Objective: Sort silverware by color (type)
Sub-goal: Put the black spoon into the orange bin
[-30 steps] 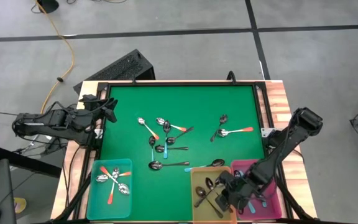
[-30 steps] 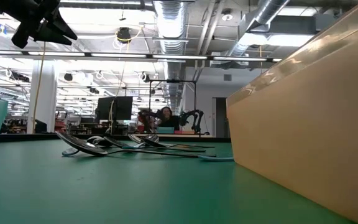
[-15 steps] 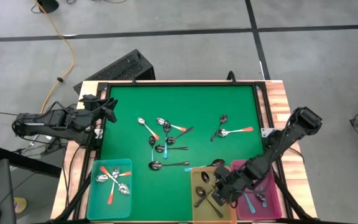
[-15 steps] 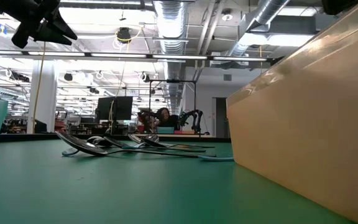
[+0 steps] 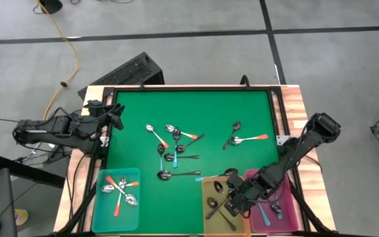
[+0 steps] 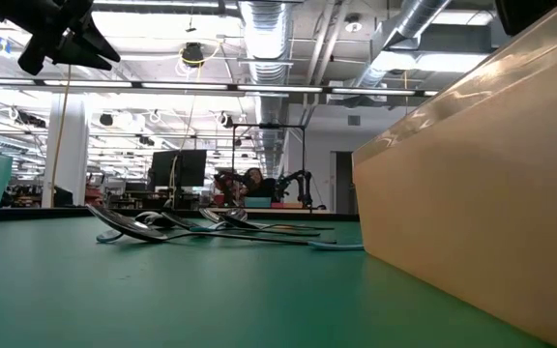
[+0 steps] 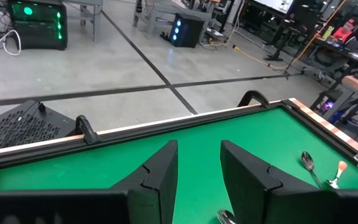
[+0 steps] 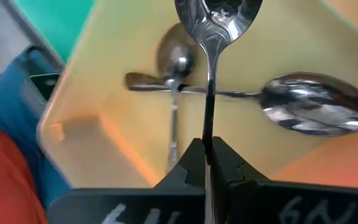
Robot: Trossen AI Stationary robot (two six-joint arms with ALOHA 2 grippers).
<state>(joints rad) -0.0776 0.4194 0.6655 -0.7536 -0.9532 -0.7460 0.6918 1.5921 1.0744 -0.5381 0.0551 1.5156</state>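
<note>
The right hand (image 5: 232, 204) hangs over the yellow bin (image 5: 210, 220) at the near edge of the bench (image 5: 196, 105), its fingers pinched tight on the thin handle of a plain metal spoon (image 8: 211, 37); the bowl of that spoon points away from the wrist, above two more plain spoons (image 8: 241, 93) lying crossed on the bin floor. The pink bin (image 5: 287, 217) stands just beside the yellow one at the near right corner and holds blue-handled spoons. The teal bin (image 5: 101, 220) sits at the near left corner with orange-handled spoons (image 5: 118, 187) inside. The left hand (image 5: 116, 117) waits at the left rim of the bench, raised off the surface, fingers (image 7: 160, 177) partly apart and holding nothing. Unsorted silverware lies in two groups: a cluster of spoons (image 5: 173, 148) left of centre, and a pair (image 5: 242, 137) toward the right edge, plus a single blue-handled spoon by the far edge of the yellow bin. The far third of the green surface and the strip between the teal and yellow bins are free of objects.
</note>
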